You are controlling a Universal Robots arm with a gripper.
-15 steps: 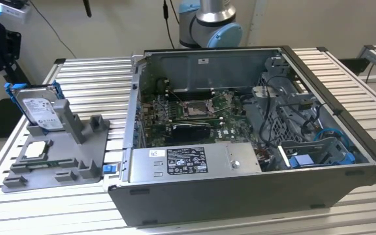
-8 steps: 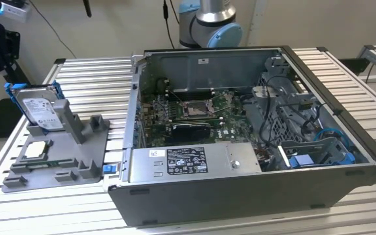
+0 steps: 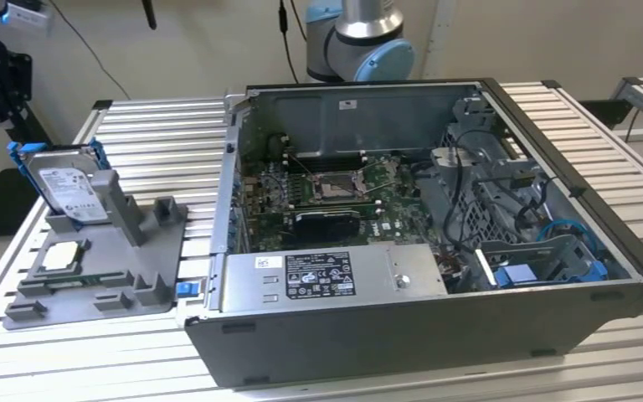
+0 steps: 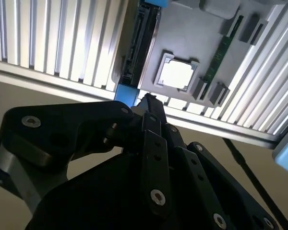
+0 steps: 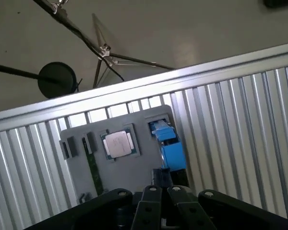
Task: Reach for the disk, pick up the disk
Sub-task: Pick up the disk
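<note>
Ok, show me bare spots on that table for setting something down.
Bare table slats lie beyond the grey fixture, on the exterior view's left of the computer case, and at the table's far corner on that view's right. Crowded: the fixture with disk and chip, and the case's inside.

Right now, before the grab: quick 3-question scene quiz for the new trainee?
1. Pick one. The disk is: A) flat inside the case; B) standing on edge in the grey holder; C) lying on the table slats.
2. True or false: the processor chip lies flat on the same holder as the disk.
3. Fill in: the bracket framing the disk is ____.

Key: 1 B; 2 true; 3 blue.
</note>
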